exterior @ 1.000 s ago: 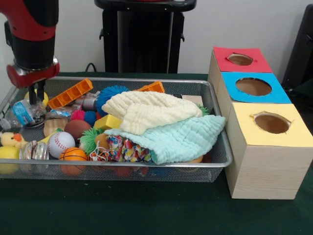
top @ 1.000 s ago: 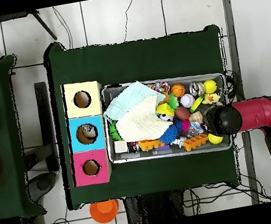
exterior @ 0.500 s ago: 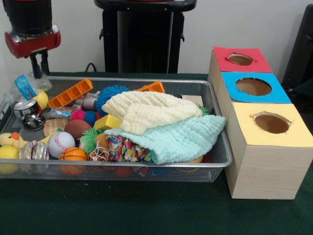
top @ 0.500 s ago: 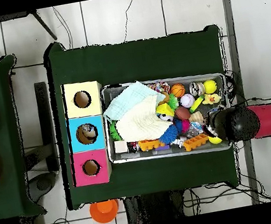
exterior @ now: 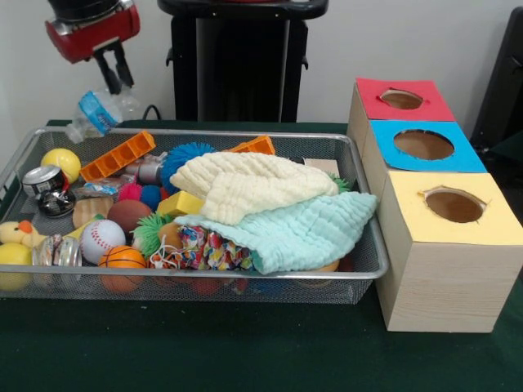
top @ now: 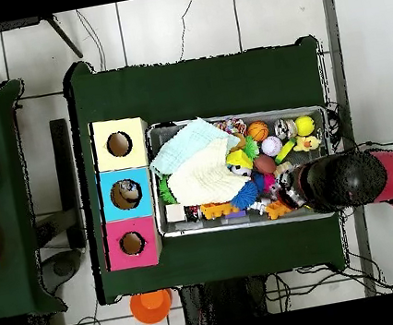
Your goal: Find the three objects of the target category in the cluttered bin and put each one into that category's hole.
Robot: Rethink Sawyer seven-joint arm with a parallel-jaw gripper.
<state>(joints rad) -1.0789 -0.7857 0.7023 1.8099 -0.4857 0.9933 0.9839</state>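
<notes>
My gripper [exterior: 116, 82] hangs above the far left corner of the wire-mesh bin [exterior: 196, 282]. It is shut on a small clear water bottle with a blue label [exterior: 100, 111], held tilted in the air above the bin's rim. In the overhead view the arm's head [top: 337, 183] covers the bottle and the gripper. The blue-surround hole [exterior: 423, 144] is the middle one of three on the wooden box [exterior: 441, 269] at the right; it also shows in the overhead view [top: 125, 194]. No other clear container shows.
The bin holds a cream cloth [exterior: 249, 184], a mint cloth [exterior: 294, 233], a silver can [exterior: 42, 181], balls, an orange block [exterior: 118, 155] and a rubber duck [exterior: 18, 233]. A red-surround hole [exterior: 401, 99] and a yellow-surround hole [exterior: 453, 204] flank the blue one.
My gripper has risen out of the bin's left end with the water bottle in it and has moved right, toward the bin's middle. The silver can and yellow ball now show.
</notes>
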